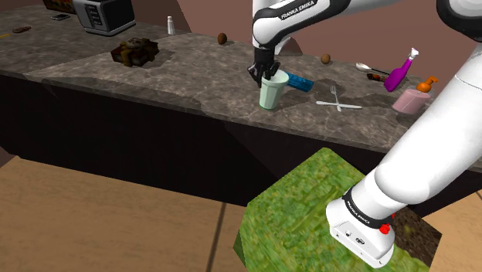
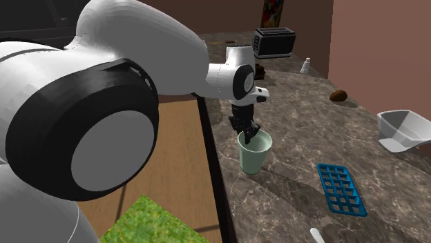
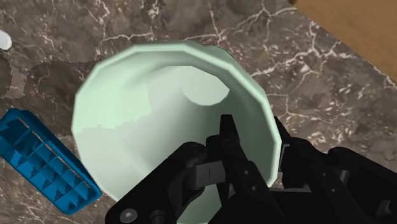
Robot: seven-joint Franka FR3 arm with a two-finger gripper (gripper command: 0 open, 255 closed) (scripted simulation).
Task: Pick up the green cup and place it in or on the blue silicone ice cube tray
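A pale green cup [image 1: 271,94] [image 2: 254,155] [image 3: 159,127] stands upright on the dark marble counter [image 1: 193,73]. My black gripper [image 1: 267,73] [image 2: 247,134] [image 3: 270,149] comes down on its rim. One finger is inside the cup, the other outside, and they clasp the wall between them. The blue ice cube tray [image 1: 302,82] [image 2: 340,188] [image 3: 44,162] lies flat on the counter just beyond the cup, a short gap away from it.
A fork [image 1: 337,103], a purple spray bottle [image 1: 399,73] and a pink pump bottle lie past the tray. A white bowl [image 2: 403,130] sits farther back. A brown lump [image 1: 135,52] and a toaster [image 1: 104,15] stand far off. The counter's edge [image 2: 215,166] runs close to the cup.
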